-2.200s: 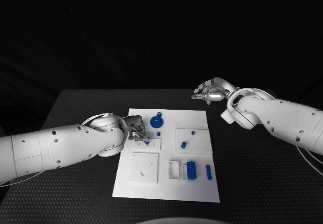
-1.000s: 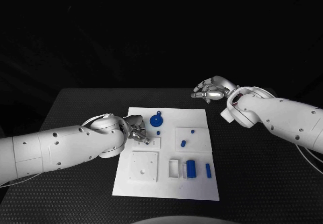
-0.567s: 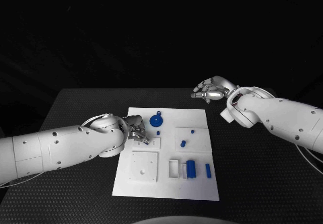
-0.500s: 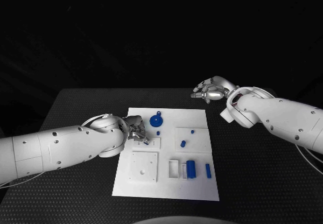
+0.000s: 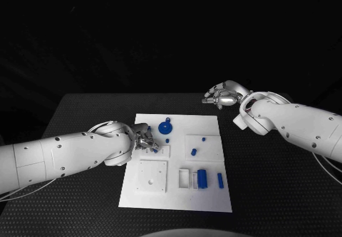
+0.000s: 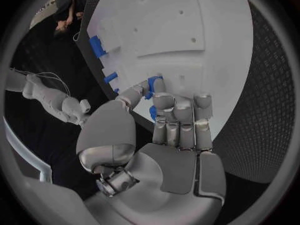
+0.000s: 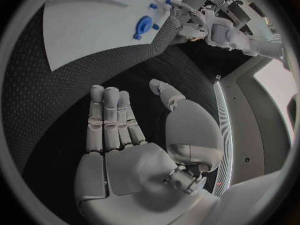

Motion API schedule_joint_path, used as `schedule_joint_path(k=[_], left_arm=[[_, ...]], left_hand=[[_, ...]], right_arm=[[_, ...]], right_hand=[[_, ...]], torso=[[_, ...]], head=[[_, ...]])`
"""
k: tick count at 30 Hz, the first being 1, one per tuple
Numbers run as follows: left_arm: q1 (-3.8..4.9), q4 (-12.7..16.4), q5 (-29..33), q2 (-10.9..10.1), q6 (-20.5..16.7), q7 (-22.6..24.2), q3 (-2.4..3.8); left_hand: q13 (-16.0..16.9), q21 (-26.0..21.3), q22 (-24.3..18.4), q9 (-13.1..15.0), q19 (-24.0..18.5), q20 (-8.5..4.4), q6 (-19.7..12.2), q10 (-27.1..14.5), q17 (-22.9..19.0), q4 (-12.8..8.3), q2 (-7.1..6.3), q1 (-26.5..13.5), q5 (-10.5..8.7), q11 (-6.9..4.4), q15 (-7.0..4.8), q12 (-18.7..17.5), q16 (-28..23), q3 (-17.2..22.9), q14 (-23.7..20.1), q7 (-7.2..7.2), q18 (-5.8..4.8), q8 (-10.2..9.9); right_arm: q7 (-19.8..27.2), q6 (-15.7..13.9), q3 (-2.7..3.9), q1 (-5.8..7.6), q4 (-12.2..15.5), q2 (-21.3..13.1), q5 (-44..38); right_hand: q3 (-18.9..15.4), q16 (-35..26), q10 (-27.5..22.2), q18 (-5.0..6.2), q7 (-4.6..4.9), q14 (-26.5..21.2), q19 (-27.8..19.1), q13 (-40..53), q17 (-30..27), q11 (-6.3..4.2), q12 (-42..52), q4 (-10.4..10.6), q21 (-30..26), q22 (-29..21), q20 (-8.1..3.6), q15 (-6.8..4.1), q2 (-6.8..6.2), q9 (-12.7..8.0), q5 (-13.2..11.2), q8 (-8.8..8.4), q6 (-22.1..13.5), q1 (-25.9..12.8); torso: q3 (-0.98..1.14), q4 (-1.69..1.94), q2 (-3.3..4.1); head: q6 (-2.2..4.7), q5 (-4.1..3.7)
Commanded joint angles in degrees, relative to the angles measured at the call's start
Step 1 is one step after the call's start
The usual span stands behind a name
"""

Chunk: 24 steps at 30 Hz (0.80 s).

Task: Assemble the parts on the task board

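Observation:
The white task board lies in the middle of the table. My left hand hovers at the board's left edge and pinches a small blue part between thumb and fingertip, just over a small white block. A blue round disc and a short blue peg sit beside that hand. Further right are two small blue pieces. A blue cylinder and a blue bar lie nearer the front. My right hand is raised beyond the board's far right corner, fingers spread, holding nothing.
A square white plate with small holes sits on the board's front left. A white open-topped holder stands beside the cylinder. Black table surrounds the board on all sides.
My left hand has held nearly still with the blue part. The right hand has stayed put.

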Motion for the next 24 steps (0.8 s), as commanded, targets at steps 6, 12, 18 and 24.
schedule_joint_path(k=[6, 12, 18, 24], left_arm=[[-0.27, -0.4, 3.1, 0.4, 1.5, -2.2, -0.25], [-0.27, -0.4, 1.8, 0.5, 2.4, -2.4, -0.25], [-0.27, -0.5, 1.1, 0.5, 2.8, -2.3, -0.25], [-0.27, -0.7, -0.8, 0.5, 2.8, -2.2, -0.25]], left_hand=[[-0.1, 0.3, 1.0, -0.4, -0.4, -7.13, -0.1, -0.5, -0.1, -5.0, 1.92, 1.0, 0.16, 0.05, -1.28, 0.4, 0.2, 4.6, 0.8, -0.26, 0.49, -0.2], [-0.1, 0.3, 1.0, -0.5, -0.4, -7.15, -0.1, -0.5, -0.1, -5.2, 1.78, 1.0, 0.17, 0.04, -1.29, 0.4, 0.2, 4.8, 0.8, -0.27, 0.51, -0.1], [-0.1, 0.4, 1.0, -0.5, -0.3, -7.17, -0.2, -0.6, -0.2, -5.2, 1.64, 0.9, 0.05, 0.05, -1.32, 0.3, 0.2, 5.0, 0.8, -0.24, 0.52, -0.1], [-0.5, 0.3, 0.8, -0.8, -0.2, -7.24, -1.0, -1.1, -0.6, -3.8, 0.56, 1.3, -1.35, 0.29, -1.47, 0.1, -0.2, 5.8, 0.5, -0.01, 0.53, 0.0]], right_arm=[[0.4, 0.5, 0.01, -0.02, 0.1, 0.0, -0.1], [0.4, 0.5, 0.01, -0.02, 0.1, -0.1, -0.1], [0.4, 0.5, 0.01, -0.02, 0.2, -0.1, -0.1], [0.4, 0.5, 0.01, -0.02, 0.2, -0.2, -0.1]], right_hand=[[0.0, 0.4, -0.5, 0.68, 0.45, -0.5, 0.2, -0.1, -0.1, -0.08, 0.3, 0.2, -0.2, 1.2, 0.05, 0.05, -0.07, -0.1, 0.4, 0.32, -0.1, -0.4], [0.0, 0.4, -0.5, 0.68, 0.45, -0.5, 0.2, -0.1, -0.1, -0.07, 0.3, 0.2, -0.2, 1.2, 0.05, 0.05, -0.07, -0.1, 0.4, 0.32, -0.1, -0.4], [0.0, 0.4, -0.5, 0.68, 0.45, -0.5, 0.2, -0.1, -0.1, -0.07, 0.3, 0.2, -0.2, 1.2, 0.05, 0.05, -0.07, -0.1, 0.4, 0.32, -0.1, -0.4], [0.0, 0.4, -0.5, 0.68, 0.45, -0.5, 0.2, -0.1, -0.1, -0.07, 0.3, 0.2, -0.2, 1.2, 0.05, 0.05, -0.07, -0.1, 0.4, 0.32, -0.1, -0.4]], torso=[[0.04, 0.00, 0.02], [0.03, 0.01, 0.01], [0.03, -0.03, 0.00], [-0.01, 0.00, 0.02]], head=[[-0.05, 0.03], [-0.09, 0.08], [-0.17, 0.04], [-0.17, 0.04]])
